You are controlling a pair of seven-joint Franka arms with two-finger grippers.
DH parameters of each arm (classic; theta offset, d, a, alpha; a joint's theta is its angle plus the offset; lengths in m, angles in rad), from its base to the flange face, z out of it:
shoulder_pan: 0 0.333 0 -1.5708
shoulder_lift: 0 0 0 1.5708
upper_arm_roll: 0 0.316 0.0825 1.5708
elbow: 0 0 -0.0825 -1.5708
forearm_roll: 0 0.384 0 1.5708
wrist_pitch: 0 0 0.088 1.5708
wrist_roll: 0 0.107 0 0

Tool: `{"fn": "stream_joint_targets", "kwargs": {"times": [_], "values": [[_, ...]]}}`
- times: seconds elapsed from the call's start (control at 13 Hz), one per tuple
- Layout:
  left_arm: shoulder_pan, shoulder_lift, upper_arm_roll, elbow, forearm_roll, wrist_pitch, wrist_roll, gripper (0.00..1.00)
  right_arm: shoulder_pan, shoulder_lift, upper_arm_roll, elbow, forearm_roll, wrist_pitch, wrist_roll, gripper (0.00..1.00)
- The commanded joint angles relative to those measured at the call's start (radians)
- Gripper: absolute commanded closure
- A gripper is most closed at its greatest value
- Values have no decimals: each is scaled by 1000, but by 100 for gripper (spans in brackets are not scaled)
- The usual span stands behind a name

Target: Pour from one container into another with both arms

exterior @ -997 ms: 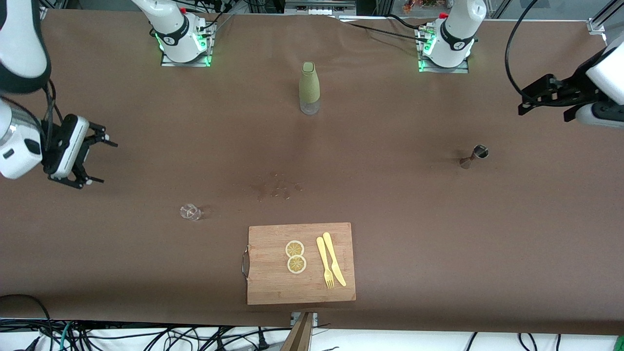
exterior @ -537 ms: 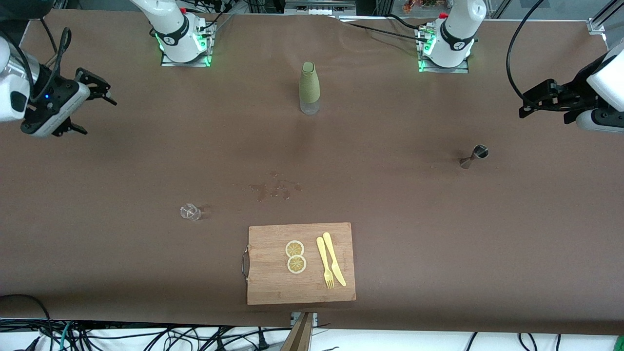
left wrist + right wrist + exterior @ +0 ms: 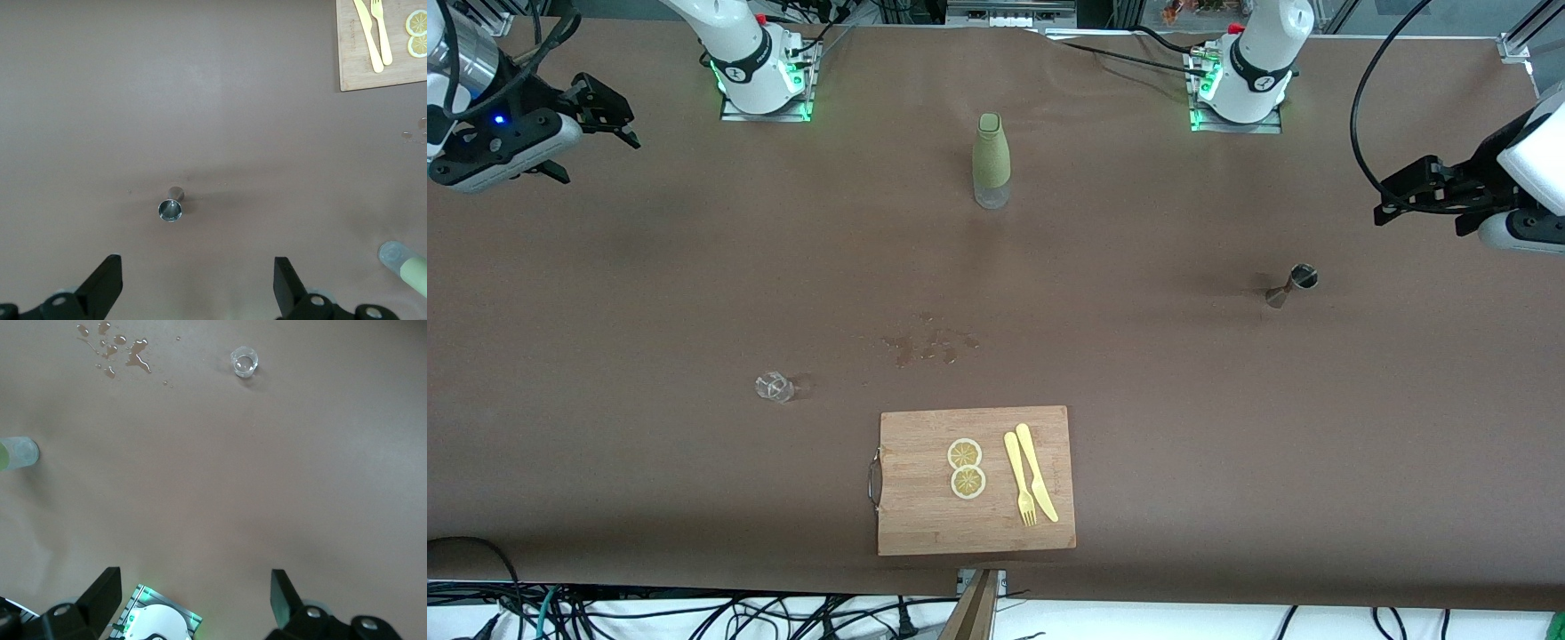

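Observation:
A small clear glass (image 3: 774,387) (image 3: 243,362) stands on the brown table toward the right arm's end. A steel jigger (image 3: 1292,284) (image 3: 171,206) stands toward the left arm's end. A green sleeved bottle (image 3: 991,160) (image 3: 408,265) (image 3: 17,453) stands upright between the two bases. My right gripper (image 3: 609,111) (image 3: 193,603) hangs open and empty high over the table's edge near its own base. My left gripper (image 3: 1405,191) (image 3: 197,287) is open and empty in the air at the opposite table end, over bare table near the jigger.
A wooden cutting board (image 3: 925,524) (image 3: 350,67) near the front camera carries two lemon slices (image 3: 966,468), a yellow fork (image 3: 1018,480) and knife (image 3: 1037,471). Spilled drops (image 3: 929,342) (image 3: 110,350) wet the table's middle. The right arm's base (image 3: 157,623) shows below its fingers.
My right gripper has risen and swung away from the glass toward its base, staying open. The left gripper has barely shifted. Glass, jigger and bottle have not moved.

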Motion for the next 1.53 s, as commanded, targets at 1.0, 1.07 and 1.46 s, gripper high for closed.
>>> {"fn": "stream_joint_targets", "kwargs": {"times": [1.0, 1.07, 1.46], "values": [[8, 32, -2, 45, 10, -9, 12, 0, 9, 44, -12, 81, -67, -14, 39, 1], [9, 32, -2, 45, 10, -9, 12, 0, 9, 44, -12, 81, -67, -14, 39, 1], [9, 35, -2, 46, 3, -9, 12, 0, 9, 43, -12, 81, -67, -14, 39, 1]]}}
